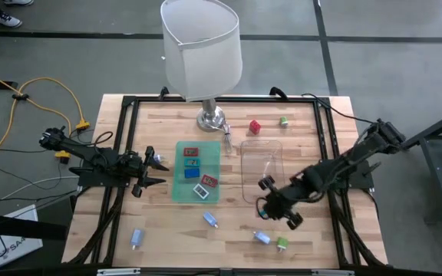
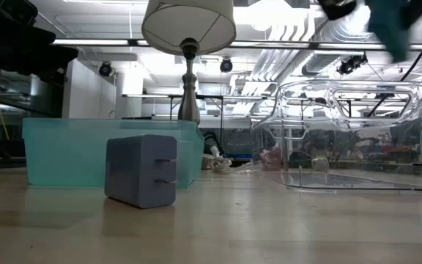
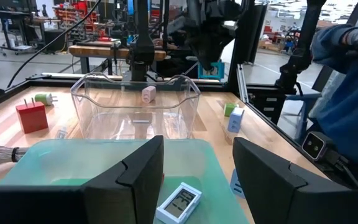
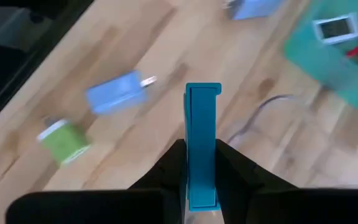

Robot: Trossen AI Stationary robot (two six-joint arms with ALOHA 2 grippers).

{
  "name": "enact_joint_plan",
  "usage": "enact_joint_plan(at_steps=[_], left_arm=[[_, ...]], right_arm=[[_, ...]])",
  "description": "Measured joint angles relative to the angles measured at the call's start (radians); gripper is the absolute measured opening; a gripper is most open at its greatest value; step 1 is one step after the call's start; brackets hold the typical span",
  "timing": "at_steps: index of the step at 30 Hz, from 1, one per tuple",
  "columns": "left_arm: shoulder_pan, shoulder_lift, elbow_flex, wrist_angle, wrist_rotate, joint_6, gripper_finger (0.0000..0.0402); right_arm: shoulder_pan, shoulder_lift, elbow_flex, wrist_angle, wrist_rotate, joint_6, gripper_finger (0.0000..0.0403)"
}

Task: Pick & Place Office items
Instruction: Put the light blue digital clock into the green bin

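Mid-carry, by the look of it: right tool (image 1: pixel 276 201) clamped narrow on a flat teal piece (image 4: pixel 202 137), held on edge above the table (image 1: pixel 321 230), just off the 6 o'clock end of the clear tray (image 1: pixel 261 172). Looks like the transport leg of a pick and place, with the drop not yet made. Next move probably calls for a swing toward 12 o'clock until over the tray's opening, a descent clear of the rim, then a release. No telling from here whether bound for tray or teal bin. Left tool (image 1: pixel 150 170) waiting at the teal bin's 9 o'clock edge, spread wide, holding nothing. In the teal bin, several flat pieces (image 1: pixel 191 152) in red, blue and white. Just outside the tray's 3 o'clock side, a pink piece (image 3: pixel 148 94). Loose on the table: a red block (image 1: pixel 255 126) and a green plug (image 1: pixel 283 121) toward 1 o'clock, a blue plug (image 1: pixel 211 220) near 6 o'clock, a pale plug (image 1: pixel 136 238) at 7 o'clock, and at 5 o'clock a blue charger (image 1: pixel 262 238) just beside a green piece (image 1: pixel 282 243), near the right tool. Pale wooden planks for the table top, boxed in a black frame, with a lamp (image 1: pixel 203 54) standing at 12 o'clock. Beyond, grey floor with a yellow cable (image 1: pixel 44 96) out at 9 o'clock, workshop benches, ceiling pipes and strip lights. At the near side of the table, a person's blue sleeve (image 3: pixel 347 81).
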Motion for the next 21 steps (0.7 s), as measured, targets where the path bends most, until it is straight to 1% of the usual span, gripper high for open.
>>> enact_joint_plan(at_steps=[6,17,21], left_arm=[[0.0,0.0,0.0,0.001,0.0,0.0,0.0186],[0.0,0.0,0.0,0.001,0.0,0.0,0.0186],[0.0,0.0,0.0,0.001,0.0,0.0,0.0186]], right_arm=[[-0.083,0.087,0.117,-0.025,-0.001,-0.061,0.0052],[-0.232,0.295,0.411,-0.043,-0.003,-0.135,0.0052],[-0.288,0.341,0.503,-0.036,-0.052,-0.13,0.0052]])
